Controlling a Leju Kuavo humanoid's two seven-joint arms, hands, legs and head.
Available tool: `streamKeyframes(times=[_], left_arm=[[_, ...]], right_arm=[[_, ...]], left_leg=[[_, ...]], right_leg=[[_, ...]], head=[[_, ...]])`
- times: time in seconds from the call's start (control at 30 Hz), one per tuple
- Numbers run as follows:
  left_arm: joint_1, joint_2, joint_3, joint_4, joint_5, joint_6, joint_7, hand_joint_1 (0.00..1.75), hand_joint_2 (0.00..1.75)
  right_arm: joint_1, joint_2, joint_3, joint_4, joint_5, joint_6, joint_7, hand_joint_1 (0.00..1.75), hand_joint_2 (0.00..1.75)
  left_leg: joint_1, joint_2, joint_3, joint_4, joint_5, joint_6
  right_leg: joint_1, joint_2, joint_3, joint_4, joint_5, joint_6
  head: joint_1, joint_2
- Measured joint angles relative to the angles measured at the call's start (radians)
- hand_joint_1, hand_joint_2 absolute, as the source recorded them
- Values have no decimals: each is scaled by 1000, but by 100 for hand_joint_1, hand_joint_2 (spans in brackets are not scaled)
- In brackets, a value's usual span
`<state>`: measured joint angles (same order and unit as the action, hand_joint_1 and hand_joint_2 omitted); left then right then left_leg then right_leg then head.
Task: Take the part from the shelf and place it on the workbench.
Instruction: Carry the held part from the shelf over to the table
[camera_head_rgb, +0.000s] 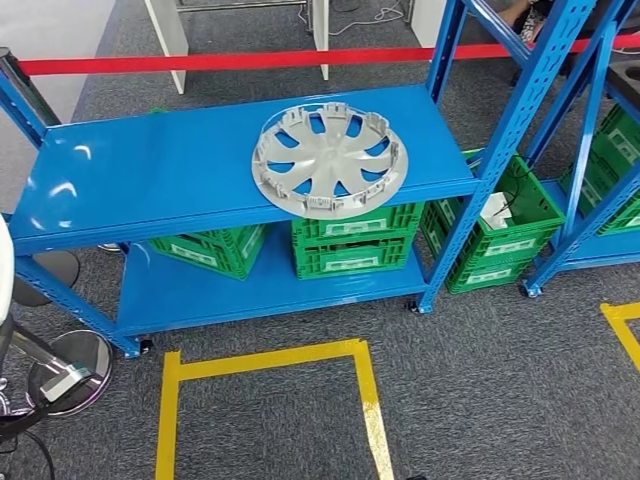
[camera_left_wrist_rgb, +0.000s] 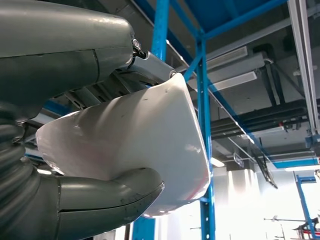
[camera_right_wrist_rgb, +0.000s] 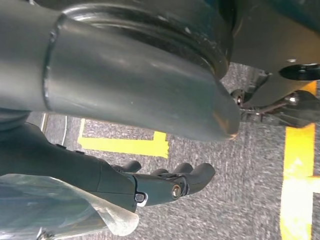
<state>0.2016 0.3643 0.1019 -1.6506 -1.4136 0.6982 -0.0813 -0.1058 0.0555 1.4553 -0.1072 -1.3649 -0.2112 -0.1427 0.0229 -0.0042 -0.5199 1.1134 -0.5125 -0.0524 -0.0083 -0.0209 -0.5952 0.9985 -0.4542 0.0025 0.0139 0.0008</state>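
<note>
Grey wheel cover (camera_head_rgb: 330, 162) lies flat, inner side up, on blue shelf (camera_head_rgb: 151, 170) top deck, right of deck centre, overhanging front edge; round, no long axis; right hand (camera_right_wrist_rgb: 162, 185) hangs over carpet, fingers loosely apart, holding nothing; left hand (camera_left_wrist_rgb: 75, 200) state cannot tell; nearer hand unclear.

robot hand (camera_left_wrist_rgb: 86, 150) (grey), blue shelf post (camera_left_wrist_rgb: 203, 100)

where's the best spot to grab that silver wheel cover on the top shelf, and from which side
Probably the near rim of the wheel cover, from the open front of the blue shelf. It lies flat with its clip side up, and that edge juts slightly past the shelf's front lip, so fingers could slip under it. The spokes are thin, and a blue upright stands close on its right, so a side approach looks cramped.
</note>
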Motion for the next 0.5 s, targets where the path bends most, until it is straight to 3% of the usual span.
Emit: streamKeyframes(times=[0.07, 0.13, 0.17, 0.2, 0.23, 0.3, 0.33, 0.37, 0.4, 0.43, 0.5], left_arm=[[-1, -4, 1, -1, 7, 0, -2, 175, 175], [-3, -8, 2, -2, 15, 0, -3, 175, 175], [-4, -10, 3, -1, 18, 0, -3, 175, 175], [-7, -12, 3, -1, 21, 0, -2, 175, 175], [-10, -14, 3, -1, 24, 0, -2, 175, 175], [-17, -18, 3, 1, 28, 0, -2, 175, 175], [-19, -19, 3, 3, 29, 0, -2, 175, 175], [-21, -21, 3, 4, 29, 0, -2, 175, 175], [-22, -22, 3, 6, 29, 0, -2, 175, 175], [-24, -23, 3, 7, 30, 0, -2, 175, 175], [-31, -24, 2, 10, 30, 0, -2, 175, 175]], right_arm=[[-1, 0, 0, 0, -2, 1, -3, 0, 0], [1, 0, 0, 0, -5, 1, -7, 0, 0], [2, -1, 0, 0, -7, 1, -10, 0, 0], [4, -1, 0, 0, -9, 2, -12, 0, 0], [5, -2, 0, 0, -10, 2, -15, 0, 0], [5, -2, 0, 1, -14, 4, -18, 0, 0], [5, -3, 0, 1, -15, 5, -19, 0, 0], [5, -3, 0, 1, -16, 5, -20, 0, 0], [4, -3, 0, 1, -17, 5, -20, 0, 0], [4, -3, 0, 1, -17, 6, -20, 0, 0], [2, -6, 0, 3, -18, 5, -21, 0, 0]], left_leg=[[-3, -1, 62, -105, -32, 10], [-5, -1, 58, -124, -37, 30], [-5, 0, 48, -123, -30, 41], [-5, 2, 36, -123, -21, 53], [-5, 3, 24, -125, -10, 63], [-11, 4, -3, -124, 13, 75], [-15, 4, -17, -123, 25, 77], [-19, 4, -33, -122, 37, 78], [-24, 4, -48, -122, 49, 80], [-29, 4, -62, -122, 60, 80], [-35, 4, -82, -121, 81, 80]], right_leg=[[1, 1, -20, 15, 13, 14], [0, 2, -33, 18, 27, 29], [-2, 4, -40, 23, 19, 35], [-3, 7, -50, 42, -8, 40], [-4, 10, -63, 79, -53, 43], [-3, 15, -91, 199, -150, 44], [-2, 17, -98, 256, -172, 43], [-2, 17, -95, 292, -168, 40], [0, 17, -77, 296, -143, 35], [4, 18, -43, 267, -110, 26], [19, 20, 69, 124, -77, -3]], head=[[1, 0], [1, 0], [1, 0], [3, 0], [4, 0], [8, 0], [9, 0], [9, 0], [9, 0], [9, 0], [8, 0]])
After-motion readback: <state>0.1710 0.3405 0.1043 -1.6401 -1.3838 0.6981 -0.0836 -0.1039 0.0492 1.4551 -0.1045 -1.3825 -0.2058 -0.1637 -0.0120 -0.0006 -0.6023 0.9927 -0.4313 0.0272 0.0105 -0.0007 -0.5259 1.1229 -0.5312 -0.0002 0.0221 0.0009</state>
